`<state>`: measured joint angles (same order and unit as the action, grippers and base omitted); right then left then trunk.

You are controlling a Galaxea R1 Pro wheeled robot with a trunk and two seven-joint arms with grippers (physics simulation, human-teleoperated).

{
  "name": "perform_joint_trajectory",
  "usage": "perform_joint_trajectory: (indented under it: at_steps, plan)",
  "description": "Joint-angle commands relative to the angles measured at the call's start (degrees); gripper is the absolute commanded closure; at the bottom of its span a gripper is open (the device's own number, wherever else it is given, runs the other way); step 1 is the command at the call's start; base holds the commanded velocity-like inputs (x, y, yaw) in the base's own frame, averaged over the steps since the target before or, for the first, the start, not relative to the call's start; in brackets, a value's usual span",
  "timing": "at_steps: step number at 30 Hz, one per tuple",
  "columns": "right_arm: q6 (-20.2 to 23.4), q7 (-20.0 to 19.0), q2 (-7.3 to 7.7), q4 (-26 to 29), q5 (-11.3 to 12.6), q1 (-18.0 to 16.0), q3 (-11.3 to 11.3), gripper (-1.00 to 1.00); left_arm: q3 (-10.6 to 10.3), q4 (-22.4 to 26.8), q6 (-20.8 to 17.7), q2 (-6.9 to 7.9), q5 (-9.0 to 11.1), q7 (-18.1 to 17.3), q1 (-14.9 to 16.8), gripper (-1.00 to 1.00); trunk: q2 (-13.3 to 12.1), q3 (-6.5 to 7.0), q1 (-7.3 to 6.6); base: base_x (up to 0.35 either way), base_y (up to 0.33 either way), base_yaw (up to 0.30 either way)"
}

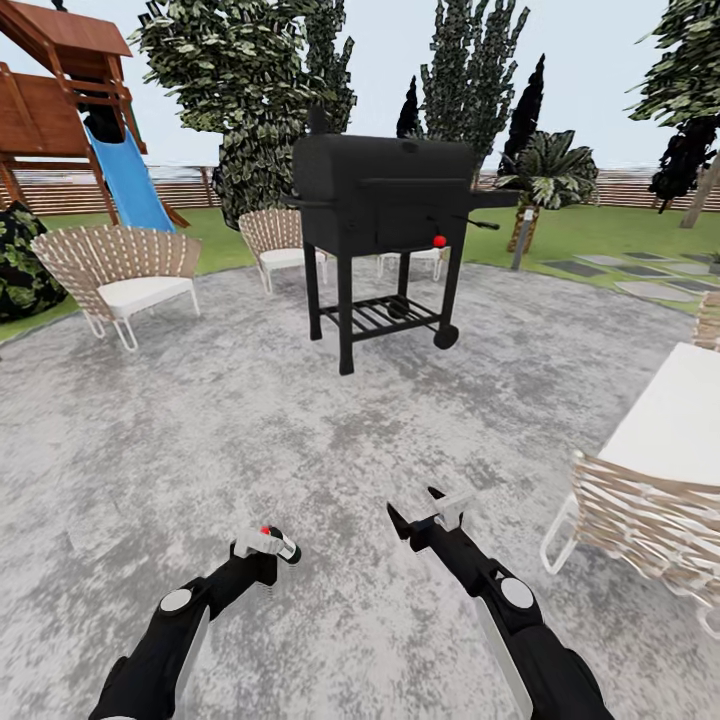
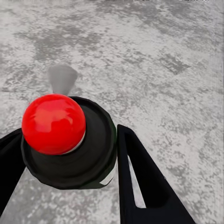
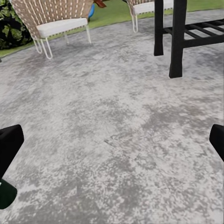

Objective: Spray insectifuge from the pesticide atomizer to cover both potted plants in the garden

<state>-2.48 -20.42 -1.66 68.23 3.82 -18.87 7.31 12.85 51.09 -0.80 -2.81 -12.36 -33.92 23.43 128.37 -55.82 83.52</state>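
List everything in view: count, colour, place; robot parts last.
Patio: one, mottled grey, underfoot.
Barbecue grill: one, black, centre of patio.
Wicker chairs: four cream-cushioned, far left, behind grill, near right.
Play structure with slide: one, brown wood, blue slide, far left.
Fence: one, brown slatted, background.
Palm: one, green, right of grill.
Stepping stones: several, grey, lawn at right.
Pesticide atomizer: one, white, dark green end, red button, in left pincer.
Left pincer: black, shut on atomizer.
Right pincer: black, open, empty.
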Motion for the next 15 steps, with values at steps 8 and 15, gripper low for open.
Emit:
perform_joint_trajectory:
  at_steps: [8,15]
  plan:
    - [-0.06,-0.24,-0.01,-0.1,0.4,-0.03,-0.04,-1.0,0.33,0.06,-0.08,-0.09,-0.38,-0.44,0.04,1.0,0.02,0.38,0.02,0.331,0.139,0.0]
    - [-0.06,-0.24,-0.01,-0.11,0.4,-0.03,-0.04,-1.0,0.33,-0.01,-0.08,-0.09,-0.38,-0.44,0.04,1.0,0.02,0.98,0.02,0.331,0.123,0.0]
